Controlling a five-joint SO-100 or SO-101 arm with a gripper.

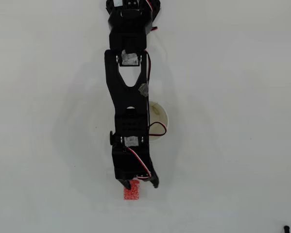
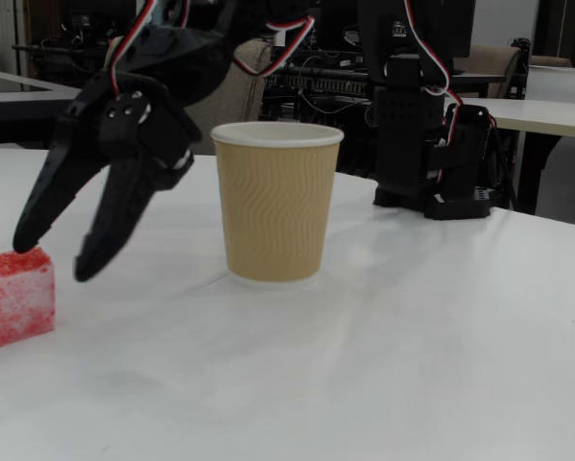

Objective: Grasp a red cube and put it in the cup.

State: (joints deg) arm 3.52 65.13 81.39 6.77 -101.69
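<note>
- I had the end effector (image 2: 55, 254) spread wide, its two dark fingers splayed apart and gripping nothing.
- In the fixed view, one fingertip (image 2: 23, 240) hung just above the red cube (image 2: 15, 297); the other pointed down at the bench (image 2: 383, 365) between the red cube and the cup (image 2: 276, 202).
- From overhead, the end effector (image 1: 141, 185) sat over the upper edge of the red cube (image 1: 132, 193), which lay on the white bench (image 1: 242, 97) near the bottom of the picture.
- The cup (image 1: 159, 121) stood upright, well apart from the red cube, and half hidden under the arm (image 1: 128, 92) in the overhead view.
- Red, white and black wires (image 1: 157, 131) looped over the cup's rim from above.
- I saw no brand, label or writing I could read on the cup, the red cube or the arm.
</note>
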